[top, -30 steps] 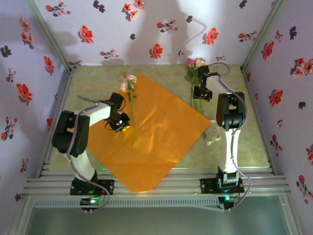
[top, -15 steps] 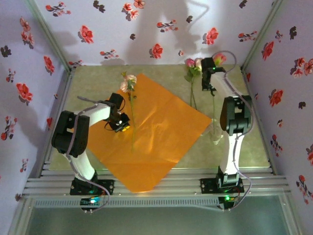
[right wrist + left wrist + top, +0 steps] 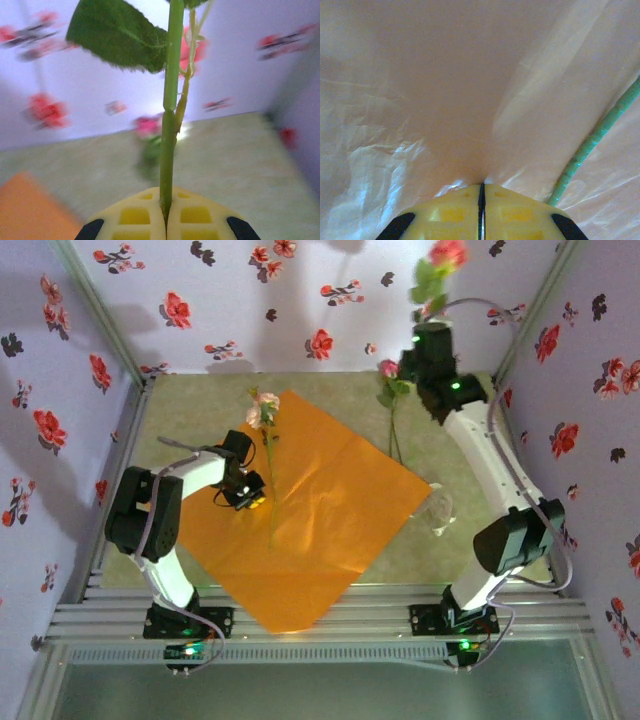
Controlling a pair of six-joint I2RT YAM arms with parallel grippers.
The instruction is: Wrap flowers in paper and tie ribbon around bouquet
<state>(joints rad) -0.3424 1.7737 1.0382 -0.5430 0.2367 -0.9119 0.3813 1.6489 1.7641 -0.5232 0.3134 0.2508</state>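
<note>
The orange paper (image 3: pixel 320 510) lies flat on the table. One rose (image 3: pixel 263 408) rests on it, stem (image 3: pixel 592 142) running toward me. My left gripper (image 3: pixel 245 496) is shut at the sheet's left part, and the paper (image 3: pixel 470 75) creases up into its closed tips. My right gripper (image 3: pixel 430 328) is raised high near the back wall, shut on a green stem (image 3: pixel 169 125) with a leaf (image 3: pixel 120 35) and a pink bloom (image 3: pixel 447 252) above. Another pink rose (image 3: pixel 388 370) lies on the table below. The cream ribbon (image 3: pixel 438 508) sits bunched at the paper's right corner.
Flower-print walls close in the left, back and right sides. The right arm's grey cable (image 3: pixel 500 315) loops near the back right corner. Bare greenish table (image 3: pixel 500 510) stretches to the right of the paper. A metal rail (image 3: pixel 320 615) runs along the near edge.
My right gripper has lifted one rose off the table and risen high toward the back wall, the arm stretching out. The left gripper and the paper have stayed put.
</note>
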